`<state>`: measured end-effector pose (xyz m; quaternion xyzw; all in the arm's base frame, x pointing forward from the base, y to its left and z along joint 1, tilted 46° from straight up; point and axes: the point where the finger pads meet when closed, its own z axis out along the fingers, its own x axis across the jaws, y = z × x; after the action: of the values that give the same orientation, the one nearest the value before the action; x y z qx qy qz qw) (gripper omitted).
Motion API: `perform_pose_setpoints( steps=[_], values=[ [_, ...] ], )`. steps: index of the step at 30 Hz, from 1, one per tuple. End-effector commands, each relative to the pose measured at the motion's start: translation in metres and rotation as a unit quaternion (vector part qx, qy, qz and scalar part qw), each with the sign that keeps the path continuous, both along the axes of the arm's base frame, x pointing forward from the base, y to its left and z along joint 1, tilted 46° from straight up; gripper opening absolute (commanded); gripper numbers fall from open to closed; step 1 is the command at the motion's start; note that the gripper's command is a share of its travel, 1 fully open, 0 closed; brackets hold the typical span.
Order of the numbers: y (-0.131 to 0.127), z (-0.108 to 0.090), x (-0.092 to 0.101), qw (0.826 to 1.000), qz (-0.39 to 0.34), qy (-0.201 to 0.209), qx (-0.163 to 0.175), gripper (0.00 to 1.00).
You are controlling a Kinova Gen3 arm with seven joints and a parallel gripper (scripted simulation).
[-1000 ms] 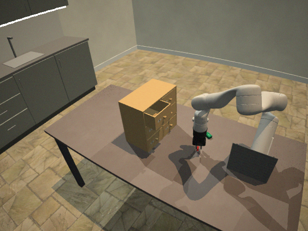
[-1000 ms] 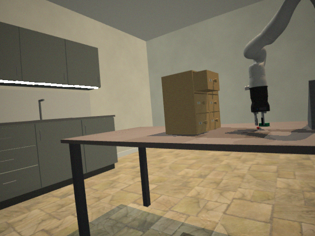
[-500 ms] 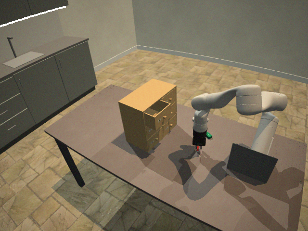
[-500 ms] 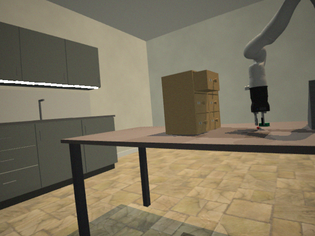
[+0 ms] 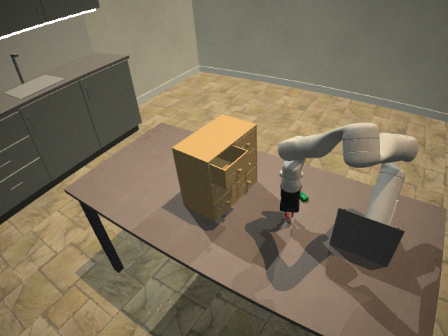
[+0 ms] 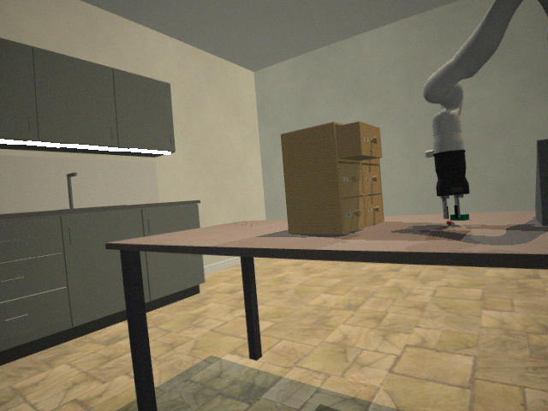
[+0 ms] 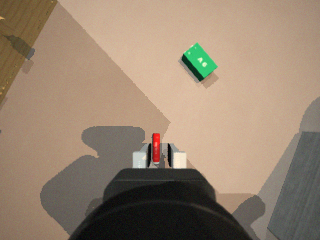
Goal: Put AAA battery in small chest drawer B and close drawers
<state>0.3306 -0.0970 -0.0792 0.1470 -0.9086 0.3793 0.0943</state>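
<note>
Brown tabletop [image 5: 224,249] [image 6: 420,243] [image 7: 115,90]: chest [image 5: 195,180] [image 6: 312,181] [image 7: 20,35], top drawer [image 5: 218,177] [image 6: 360,140] out; visible interior seems empty.

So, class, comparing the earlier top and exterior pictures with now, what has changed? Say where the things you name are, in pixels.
Nothing visibly. The gripper [image 5: 288,215] [image 6: 451,217] [image 7: 159,151] is still open around the battery [image 5: 287,215] [image 6: 449,223] [image 7: 156,148], not holding it; the chest [image 5: 195,180] [image 6: 312,186], its pulled-out top drawer [image 5: 219,176] [image 6: 349,140] and the green block [image 5: 304,197] [image 6: 462,217] [image 7: 200,62] stayed put.
</note>
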Motion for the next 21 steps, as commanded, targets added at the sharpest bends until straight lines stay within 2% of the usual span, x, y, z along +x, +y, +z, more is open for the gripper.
perform_pose_setpoints(
  steps=[1,21],
  values=[
    [0.0004,-0.0011,0.0060,1.000,0.003,-0.003,0.002,0.54],
    [-0.0005,-0.0006,0.0046,1.000,0.002,-0.002,0.001,0.54]
  ],
)
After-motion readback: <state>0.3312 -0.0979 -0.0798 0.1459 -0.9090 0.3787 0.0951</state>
